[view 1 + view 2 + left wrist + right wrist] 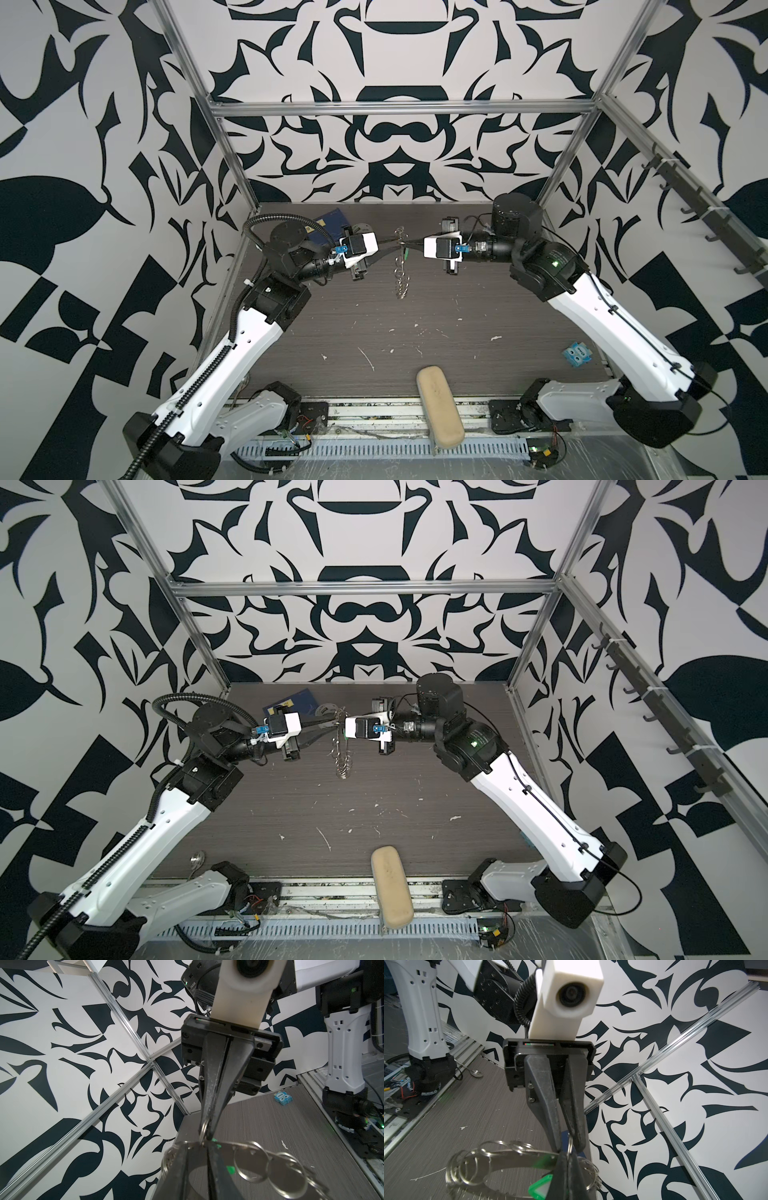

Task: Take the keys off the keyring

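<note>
The right fingers (212, 1084) are clenched on a thin wire loop (204, 1129) at the rim of the keyring (512, 1160). The left fingers (544, 1095) come from the opposite side and are almost together around a loop too. A narrow gap shows between their tips, so I cannot tell if they really press it. In both top views the two pairs of fingers meet tip to tip over the back middle of the desk (457, 332). The keyring hangs down from this meeting place, seen on its edge, with many more loops along its rim. I cannot tell whether its lower end touches the desk. The key (542, 1188), green with a white patch, hangs just beside the right fingers and close against the grey disc; which loop carries it is hidden behind the fingers. A tan case (440, 411) lies at the front of the desk, half over its edge and well apart from the keyring. A small blue block (577, 354) with printed eyes lies near the right arm. A blue book (330, 228) lies at the back, behind the left fingers. A spoon (476, 1073) lies near the base of the left arm.
</note>
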You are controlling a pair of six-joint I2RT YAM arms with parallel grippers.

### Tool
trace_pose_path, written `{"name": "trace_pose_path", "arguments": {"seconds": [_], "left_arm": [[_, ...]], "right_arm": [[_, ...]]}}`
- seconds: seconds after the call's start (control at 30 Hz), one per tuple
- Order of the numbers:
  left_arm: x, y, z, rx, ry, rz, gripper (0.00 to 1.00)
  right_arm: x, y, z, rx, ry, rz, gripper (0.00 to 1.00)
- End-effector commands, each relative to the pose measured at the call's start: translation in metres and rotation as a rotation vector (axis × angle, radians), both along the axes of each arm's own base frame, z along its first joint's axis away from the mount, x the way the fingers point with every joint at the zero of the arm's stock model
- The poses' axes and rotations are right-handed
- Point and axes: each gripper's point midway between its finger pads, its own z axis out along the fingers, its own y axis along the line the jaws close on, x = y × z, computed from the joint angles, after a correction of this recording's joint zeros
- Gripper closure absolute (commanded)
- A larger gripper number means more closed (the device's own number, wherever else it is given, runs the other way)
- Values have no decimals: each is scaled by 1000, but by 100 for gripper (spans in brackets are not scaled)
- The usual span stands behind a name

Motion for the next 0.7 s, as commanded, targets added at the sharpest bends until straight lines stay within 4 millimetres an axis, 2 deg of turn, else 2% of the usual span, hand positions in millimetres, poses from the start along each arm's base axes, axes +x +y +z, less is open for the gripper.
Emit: {"name": "trace_pose_path", "arguments": {"seconds": [0.0,0.33,0.67], "left_arm": [[-9,5,19,-31,-42,-14,79],[-10,3,18,-30,-33,-26,84],[-11,2,17,-27,-25,-47,84]], "right_arm": [[-14,-5,31,56,-80,33,100],[-15,-4,28,45,-66,44,100],[-13,-2,25,32,-62,45,100]]}}
